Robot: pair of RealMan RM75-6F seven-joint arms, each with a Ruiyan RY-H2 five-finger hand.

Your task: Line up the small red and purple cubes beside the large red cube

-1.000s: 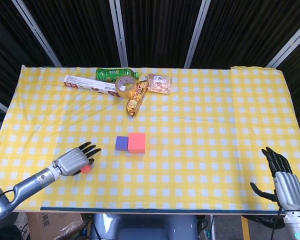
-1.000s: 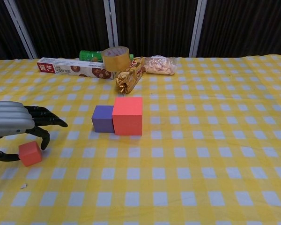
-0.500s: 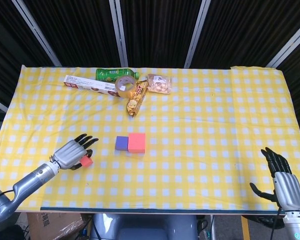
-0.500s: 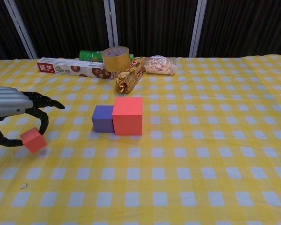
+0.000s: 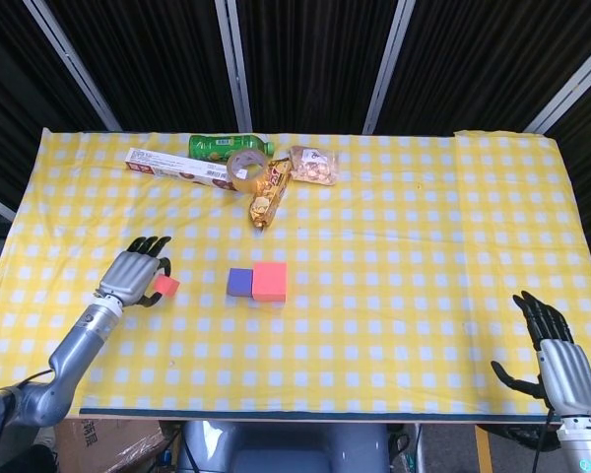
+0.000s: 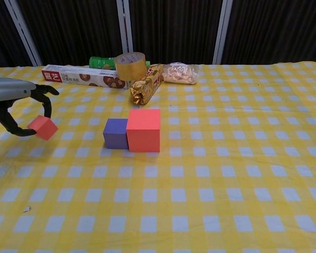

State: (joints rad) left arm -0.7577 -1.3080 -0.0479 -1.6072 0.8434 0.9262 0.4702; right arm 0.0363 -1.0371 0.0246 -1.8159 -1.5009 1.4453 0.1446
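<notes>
I am pinching the small red cube (image 6: pixel 42 127) between thumb and fingertips of my left robot hand (image 5: pixel 133 275), carrying it tilted and clear of the counter (image 5: pixel 424 217), so that I can set it down in the row. It is hanging well to the left of the purple cube (image 6: pixel 115 133), which is already sitting flush against the left face of the large red cube (image 6: pixel 144 129). Judging from that, the free spot for my cube is just beside the purple one, and the checked cloth between looks bare, so nothing is blocking the way. Farther back a biscuit box (image 5: pixel 177 167), a green bottle (image 5: pixel 213 146), a roll of tape (image 5: pixel 247 168), a gold packet (image 5: pixel 270 194) and a snack bag (image 5: pixel 313 165) are lying well apart from the cubes. My right robot hand (image 5: pixel 557 348) is resting released, grasping nothing, at the near right edge.
</notes>
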